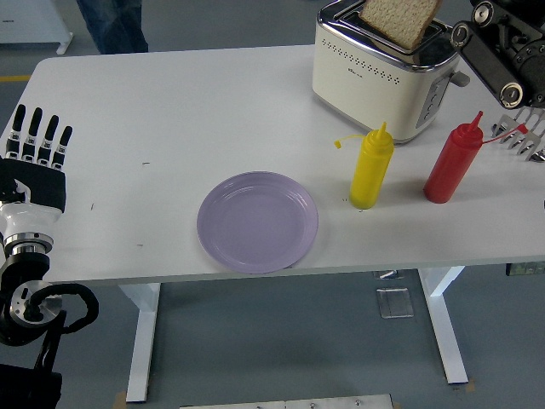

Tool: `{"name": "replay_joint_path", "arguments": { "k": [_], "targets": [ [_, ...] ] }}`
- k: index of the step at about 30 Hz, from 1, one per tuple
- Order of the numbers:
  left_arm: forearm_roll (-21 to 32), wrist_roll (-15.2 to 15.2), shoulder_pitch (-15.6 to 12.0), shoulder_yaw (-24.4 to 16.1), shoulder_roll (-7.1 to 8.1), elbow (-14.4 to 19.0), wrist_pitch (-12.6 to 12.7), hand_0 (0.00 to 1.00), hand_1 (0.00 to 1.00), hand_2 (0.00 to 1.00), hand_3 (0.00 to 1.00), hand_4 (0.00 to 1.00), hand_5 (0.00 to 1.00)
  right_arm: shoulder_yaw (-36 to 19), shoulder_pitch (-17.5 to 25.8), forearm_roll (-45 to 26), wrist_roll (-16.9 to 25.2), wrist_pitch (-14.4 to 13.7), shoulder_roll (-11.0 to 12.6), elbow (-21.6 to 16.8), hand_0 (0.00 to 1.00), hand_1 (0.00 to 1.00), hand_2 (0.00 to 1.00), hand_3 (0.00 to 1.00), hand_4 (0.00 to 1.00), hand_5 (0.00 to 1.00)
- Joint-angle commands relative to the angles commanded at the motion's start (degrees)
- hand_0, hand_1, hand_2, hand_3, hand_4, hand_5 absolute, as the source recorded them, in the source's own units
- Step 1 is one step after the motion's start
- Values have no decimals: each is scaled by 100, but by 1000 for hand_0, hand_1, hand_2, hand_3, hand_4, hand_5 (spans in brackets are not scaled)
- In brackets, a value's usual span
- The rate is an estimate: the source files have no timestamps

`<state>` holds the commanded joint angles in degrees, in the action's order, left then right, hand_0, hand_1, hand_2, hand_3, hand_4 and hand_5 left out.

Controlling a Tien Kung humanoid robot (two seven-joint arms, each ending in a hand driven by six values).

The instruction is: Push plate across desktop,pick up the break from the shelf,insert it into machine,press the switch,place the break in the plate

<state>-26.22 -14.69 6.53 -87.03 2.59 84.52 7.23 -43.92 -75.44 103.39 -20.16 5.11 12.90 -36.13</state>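
A slice of bread (398, 21) hangs tilted over the slots of the cream and chrome toaster (375, 85) at the back right, its lower edge at the slot. My right hand (451, 32) reaches in from the top right corner and is shut on the slice's right edge. The lilac plate (213, 209) lies with nothing on it near the table's front edge, left of the bottles. My left hand (38, 136) is held above the left edge of the table, fingers straight and holding nothing.
A yellow squeeze bottle (372, 166) and a red squeeze bottle (454, 162) stand in front of the toaster. A wire rack (524, 136) shows at the right edge. A person's legs (111, 21) are behind the table's far left corner.
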Motion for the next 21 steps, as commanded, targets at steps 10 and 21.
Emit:
{"name": "replay_joint_path", "arguments": {
  "k": [10,21],
  "targets": [
    [-1,0,-8,14,-2,-3,1,837,842,867,825,560,998,248,-21,26,85,69,-100,201,403,493,561,754,604,307],
    [3,-13,-27,10,-3,-2,8,835,840,867,824,557,998,181,29,-12,410,168,-51,244,790,775,933,998,798,467]
  ]
}}
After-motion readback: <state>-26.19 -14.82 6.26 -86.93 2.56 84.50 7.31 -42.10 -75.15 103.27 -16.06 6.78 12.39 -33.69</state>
